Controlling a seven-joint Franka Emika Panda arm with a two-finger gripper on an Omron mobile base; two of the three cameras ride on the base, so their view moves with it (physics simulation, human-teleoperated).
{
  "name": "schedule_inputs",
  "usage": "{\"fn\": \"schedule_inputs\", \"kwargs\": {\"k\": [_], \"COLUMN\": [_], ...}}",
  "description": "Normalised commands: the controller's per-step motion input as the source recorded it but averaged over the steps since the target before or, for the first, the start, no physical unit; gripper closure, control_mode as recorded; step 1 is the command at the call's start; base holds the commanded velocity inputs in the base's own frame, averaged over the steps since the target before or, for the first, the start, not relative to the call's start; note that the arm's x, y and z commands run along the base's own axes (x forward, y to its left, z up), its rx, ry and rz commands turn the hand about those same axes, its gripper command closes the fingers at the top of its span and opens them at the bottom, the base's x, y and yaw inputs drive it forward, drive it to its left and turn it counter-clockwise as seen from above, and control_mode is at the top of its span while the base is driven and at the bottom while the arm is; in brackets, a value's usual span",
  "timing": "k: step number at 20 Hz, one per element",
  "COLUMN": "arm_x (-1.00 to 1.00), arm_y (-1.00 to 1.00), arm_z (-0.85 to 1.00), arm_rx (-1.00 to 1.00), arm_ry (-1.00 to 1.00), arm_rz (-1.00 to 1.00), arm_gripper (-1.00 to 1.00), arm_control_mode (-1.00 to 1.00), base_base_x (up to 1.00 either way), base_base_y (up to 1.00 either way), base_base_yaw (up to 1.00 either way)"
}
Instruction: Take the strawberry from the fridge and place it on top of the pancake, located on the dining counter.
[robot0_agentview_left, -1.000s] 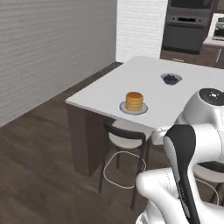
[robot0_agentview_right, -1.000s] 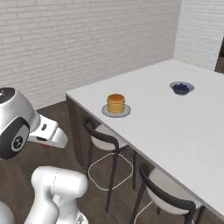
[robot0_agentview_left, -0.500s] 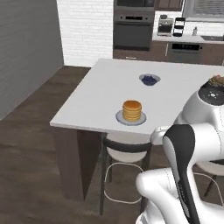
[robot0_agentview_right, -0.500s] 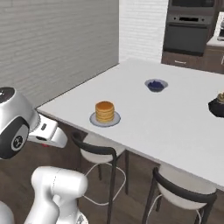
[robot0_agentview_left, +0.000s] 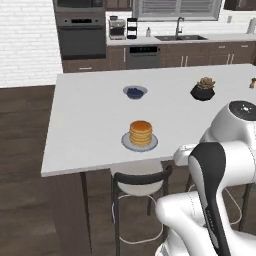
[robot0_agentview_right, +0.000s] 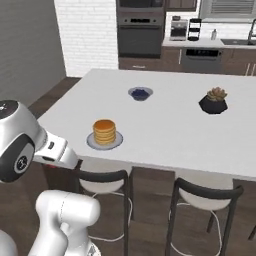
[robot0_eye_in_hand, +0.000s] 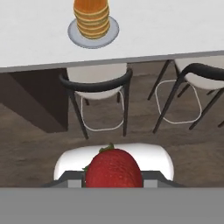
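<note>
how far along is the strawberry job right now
Fetching looks done: in the hand view the strawberry sits in the tool, away from any fridge. In hand: carrying it toward the dining counter. Left: reaching over and setting it on the pancake, whose top is bare.

Red strawberry, golden-tan pancake, white dining counter.

light: even, bright | shadows: soft, faint | blur: slight, rendered
</note>
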Motion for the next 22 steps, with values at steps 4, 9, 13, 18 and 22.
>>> {"fn": "schedule_inputs", "kwargs": {"k": [4, 9, 13, 18, 22], "arm_x": [0.0, 0.0, 0.0, 0.0, 0.0], "arm_y": [0.0, 0.0, 0.0, 0.0, 0.0], "arm_z": [0.0, 0.0, 0.0, 0.0, 0.0], "arm_rx": [0.0, 0.0, 0.0, 0.0, 0.0], "arm_ry": [0.0, 0.0, 0.0, 0.0, 0.0], "arm_rz": [0.0, 0.0, 0.0, 0.0, 0.0], "arm_gripper": [1.0, 1.0, 1.0, 1.0, 1.0], "arm_control_mode": [1.0, 1.0, 1.0, 1.0, 1.0], "base_base_x": [0.53, 0.42, 0.49, 0.37, 0.21], "base_base_y": [0.9, 0.22, -0.1, -0.37, -0.58], "base_base_yaw": [-0.39, -0.07, 0.04, 0.12, 0.08]}}
